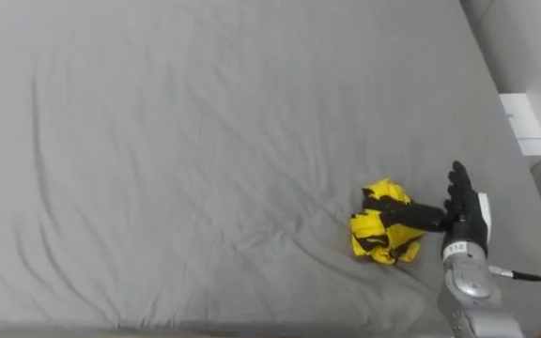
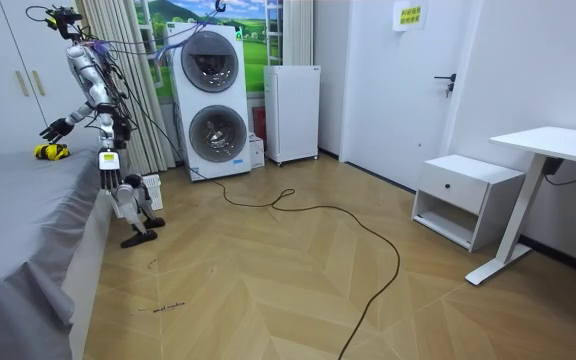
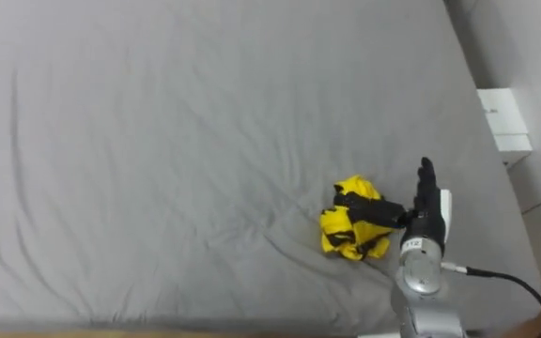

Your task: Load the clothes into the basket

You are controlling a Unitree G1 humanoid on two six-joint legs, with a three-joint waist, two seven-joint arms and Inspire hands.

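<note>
My right hand (image 1: 468, 221) is held open above the bed (image 1: 205, 141), fingers straight and pointing to 12 o'clock, the back of the hand facing 3 o'clock. The thumb (image 1: 411, 214) reaches out toward 9 o'clock and hovers above the cloth (image 1: 380, 237), a crumpled yellow bundle with dark trim. None of the fingers curl round it, so I am above the cloth and not gripping it. The cloth sits on the grey sheet at about 4 o'clock in the eye views, near the bed's near edge, with my hand just beside it at its 3 o'clock. At 2 o'clock, past the bed's edge, a white box (image 1: 522, 122) stands on the floor. The room view adds what my eyes miss: I stand at the bed's side, leaning over it, with a stacked washer (image 2: 211, 100) and a white cabinet (image 2: 293, 100) behind me, and a nightstand (image 2: 463, 195) and desk (image 2: 568, 145) across the room at 3 o'clock. A sign (image 2: 408, 15) hangs on the door at 1 o'clock, its print too small to read.
</note>
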